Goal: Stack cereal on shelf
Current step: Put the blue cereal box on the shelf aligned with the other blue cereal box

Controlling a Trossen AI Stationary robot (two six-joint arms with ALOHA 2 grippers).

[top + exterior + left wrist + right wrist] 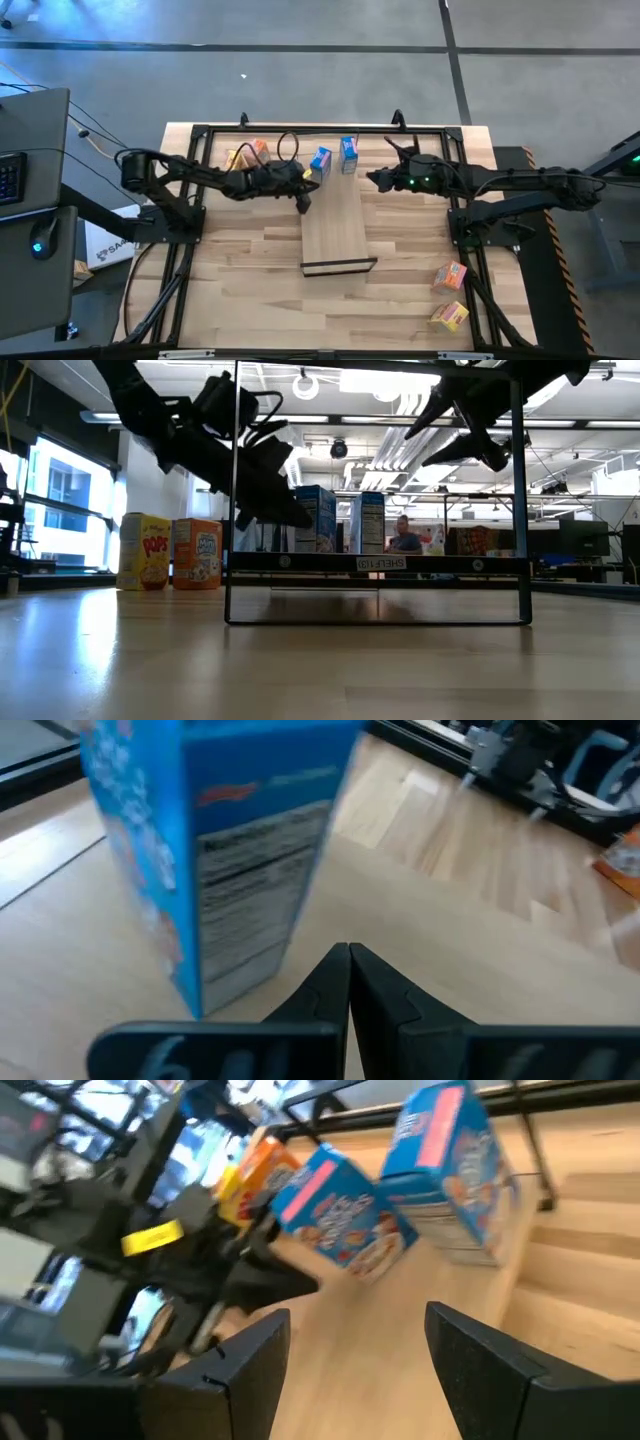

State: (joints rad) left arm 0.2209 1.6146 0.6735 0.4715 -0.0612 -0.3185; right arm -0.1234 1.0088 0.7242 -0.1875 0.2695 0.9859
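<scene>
Two blue cereal boxes (pixel 321 161) (pixel 348 153) stand on the shelf (pixel 335 225), at its far end, close together. Left hand (pixel 304 203) clenched empty, fingers pressed together, just beside the nearer blue box, over the shelf's left edge. Right hand (pixel 375 180) released, holding nothing, just right of the shelf. Orange-pink (pixel 450 276) and yellow (pixel 449 316) boxes lie on the table (pixel 250 280), well right of the shelf; another such pair (pixel 245 155) stands left of it.

left arm: reaches in toward the table's middle
left gripper (pixel 306 190): fingers pressed together, holding nothing
right gripper (pixel 374 180): fingers spread apart, holding nothing
</scene>
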